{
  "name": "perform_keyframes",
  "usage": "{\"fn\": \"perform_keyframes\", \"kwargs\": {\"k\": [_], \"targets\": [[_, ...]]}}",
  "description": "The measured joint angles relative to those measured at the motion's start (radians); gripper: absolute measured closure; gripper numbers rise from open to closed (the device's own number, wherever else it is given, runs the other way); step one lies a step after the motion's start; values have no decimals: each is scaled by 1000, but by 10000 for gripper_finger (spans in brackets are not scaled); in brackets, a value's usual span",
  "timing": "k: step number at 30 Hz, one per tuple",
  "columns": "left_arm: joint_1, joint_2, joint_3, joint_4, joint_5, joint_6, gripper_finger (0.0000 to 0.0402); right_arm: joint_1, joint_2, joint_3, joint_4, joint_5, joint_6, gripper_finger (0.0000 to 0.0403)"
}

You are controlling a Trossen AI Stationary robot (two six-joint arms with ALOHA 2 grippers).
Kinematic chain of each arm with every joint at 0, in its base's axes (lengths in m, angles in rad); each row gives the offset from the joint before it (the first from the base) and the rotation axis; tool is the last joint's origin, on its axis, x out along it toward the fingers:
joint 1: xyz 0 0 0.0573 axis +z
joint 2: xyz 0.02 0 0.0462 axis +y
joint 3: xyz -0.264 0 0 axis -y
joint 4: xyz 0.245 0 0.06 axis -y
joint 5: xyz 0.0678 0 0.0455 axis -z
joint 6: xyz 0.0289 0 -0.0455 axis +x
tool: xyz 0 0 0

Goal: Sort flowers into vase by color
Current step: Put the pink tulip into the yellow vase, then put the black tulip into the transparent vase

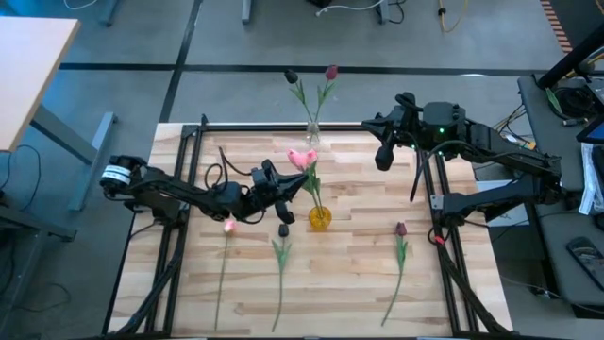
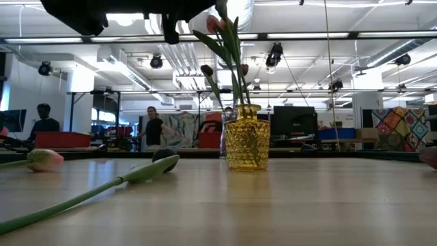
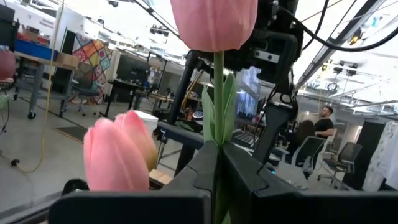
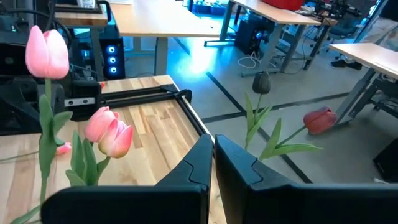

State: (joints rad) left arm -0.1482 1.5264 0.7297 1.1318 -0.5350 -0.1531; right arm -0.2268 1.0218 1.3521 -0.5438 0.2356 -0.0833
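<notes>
Wooden tabletop (image 1: 359, 274) carries the yellow vase (image 1: 320, 218) near centre; left gripper (image 1: 288, 185), fingers pinching a pink tulip (image 3: 214, 25) at its ten o'clock, should lower the stem plumb into the neck, while right gripper (image 1: 385, 156) waits pressed shut at two o'clock.

Two matte black jointed arms, looping black cables, white label band, green indicator light

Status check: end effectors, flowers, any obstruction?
Left end effector shut on pink tulip, above yellow vase. Right end effector shut, empty, parked rear right. Three tulips on table. Nothing obstructing.
</notes>
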Motion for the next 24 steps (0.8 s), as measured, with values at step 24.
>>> {"fn": "perform_keyframes", "kwargs": {"k": [24], "targets": [[-11, 21, 3, -176, 74, -47, 329, 0, 0, 0, -5, -9, 6, 390]]}}
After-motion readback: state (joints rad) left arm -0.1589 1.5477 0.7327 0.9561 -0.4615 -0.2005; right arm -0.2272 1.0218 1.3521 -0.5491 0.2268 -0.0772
